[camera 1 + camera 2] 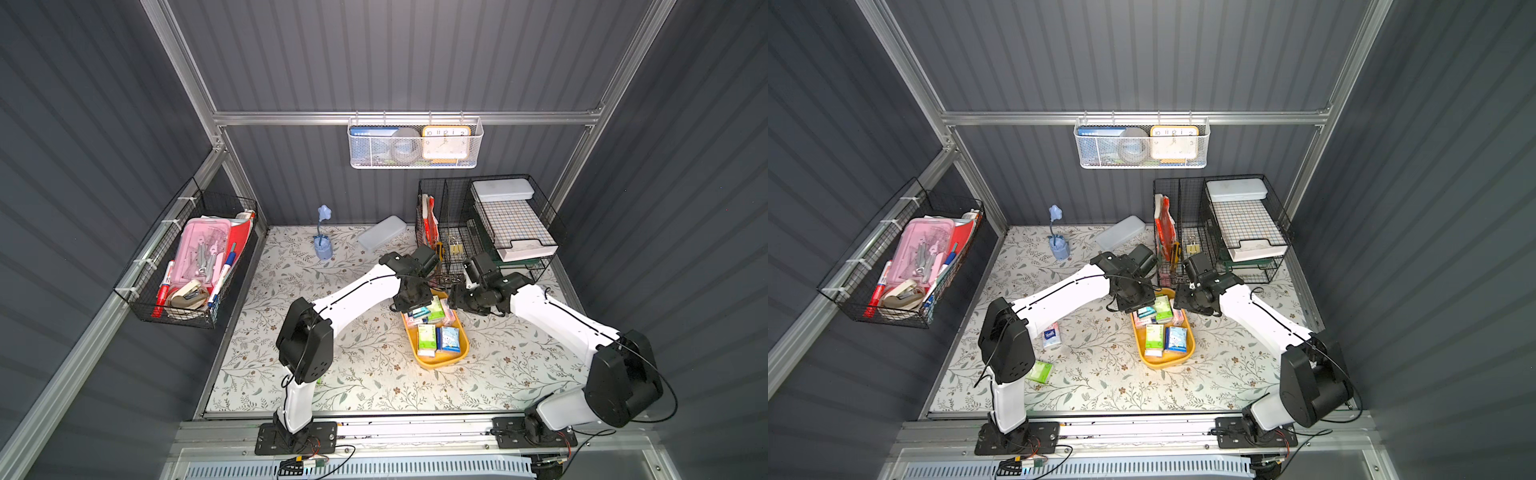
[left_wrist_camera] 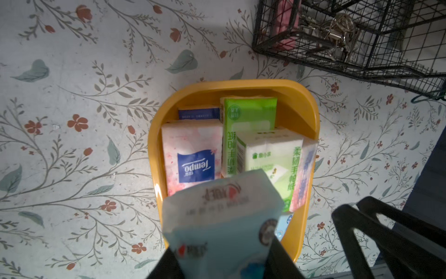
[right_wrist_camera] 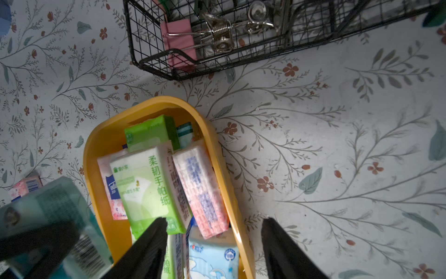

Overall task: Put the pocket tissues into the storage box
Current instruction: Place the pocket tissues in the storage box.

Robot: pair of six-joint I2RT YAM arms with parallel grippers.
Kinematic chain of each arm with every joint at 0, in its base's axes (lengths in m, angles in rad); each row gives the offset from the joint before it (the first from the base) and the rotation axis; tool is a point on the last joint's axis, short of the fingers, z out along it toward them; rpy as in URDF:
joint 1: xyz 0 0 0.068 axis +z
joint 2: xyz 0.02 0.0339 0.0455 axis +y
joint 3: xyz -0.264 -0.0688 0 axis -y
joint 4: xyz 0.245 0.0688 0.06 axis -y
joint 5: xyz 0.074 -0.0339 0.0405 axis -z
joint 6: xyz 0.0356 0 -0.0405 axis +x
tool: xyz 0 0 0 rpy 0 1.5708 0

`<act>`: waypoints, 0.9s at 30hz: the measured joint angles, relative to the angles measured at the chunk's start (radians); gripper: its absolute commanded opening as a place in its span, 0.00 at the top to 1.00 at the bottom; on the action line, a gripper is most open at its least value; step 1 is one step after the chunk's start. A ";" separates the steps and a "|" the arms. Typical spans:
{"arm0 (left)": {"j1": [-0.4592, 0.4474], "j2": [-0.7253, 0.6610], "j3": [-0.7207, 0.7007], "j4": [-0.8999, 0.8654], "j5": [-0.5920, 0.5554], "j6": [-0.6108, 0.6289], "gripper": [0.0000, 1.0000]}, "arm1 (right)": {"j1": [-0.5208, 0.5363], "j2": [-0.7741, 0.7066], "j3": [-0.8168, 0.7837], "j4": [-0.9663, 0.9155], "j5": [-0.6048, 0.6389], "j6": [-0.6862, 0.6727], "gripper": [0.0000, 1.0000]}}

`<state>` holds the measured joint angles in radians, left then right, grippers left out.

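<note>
My left pincer is clenched on a pale blue tissue packet above the yellow storage box, just right of centre in a top view; light, squashy, slick-wrapped, I judge, so pinch gently across its width
</note>
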<state>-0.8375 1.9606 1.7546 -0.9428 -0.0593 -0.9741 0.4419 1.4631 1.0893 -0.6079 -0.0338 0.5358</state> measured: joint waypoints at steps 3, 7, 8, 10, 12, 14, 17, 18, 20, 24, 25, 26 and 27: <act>0.002 0.003 0.000 -0.005 -0.006 0.019 0.57 | 0.000 -0.010 0.000 0.000 0.000 0.000 0.33; 0.002 0.013 -0.016 0.006 0.004 0.035 0.56 | 0.000 -0.011 0.000 -0.003 0.000 -0.001 0.33; 0.002 0.016 -0.022 0.007 0.007 0.037 0.56 | 0.000 -0.011 0.000 -0.003 0.000 -0.001 0.33; 0.002 0.031 -0.033 0.011 0.012 0.042 0.56 | 0.000 -0.011 0.000 -0.006 0.000 -0.002 0.33; 0.002 0.043 -0.042 0.019 0.014 0.043 0.54 | 0.000 -0.011 0.000 -0.008 0.001 -0.002 0.33; 0.002 0.050 -0.051 0.025 0.016 0.048 0.50 | 0.000 -0.011 0.000 -0.010 0.001 -0.002 0.33; 0.002 0.053 -0.055 0.031 0.021 0.055 0.41 | 0.000 -0.011 0.000 -0.014 0.002 -0.003 0.33; 0.002 0.053 -0.055 0.034 0.022 0.059 0.37 | 0.000 -0.011 0.001 -0.014 0.003 -0.003 0.33; 0.005 0.053 -0.055 0.035 0.022 0.064 0.32 | 0.000 -0.011 0.001 -0.017 0.004 -0.006 0.33; 0.019 0.053 -0.054 0.032 0.013 0.075 0.25 | 0.000 -0.011 0.003 -0.022 0.004 -0.007 0.33; 0.027 0.052 -0.054 0.029 0.010 0.077 0.24 | 0.000 -0.011 0.003 -0.022 0.004 -0.008 0.33; 0.037 0.050 -0.054 0.027 0.006 0.077 0.24 | 0.000 -0.011 0.005 -0.023 0.004 -0.009 0.34; 0.050 0.044 -0.055 0.025 0.005 0.080 0.24 | 0.000 -0.011 0.006 -0.024 0.003 -0.010 0.33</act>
<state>-0.7876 2.0045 1.6997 -0.9180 -0.0540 -0.8944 0.4419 1.4525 1.0954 -0.6319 -0.0303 0.5255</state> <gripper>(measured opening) 0.760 0.666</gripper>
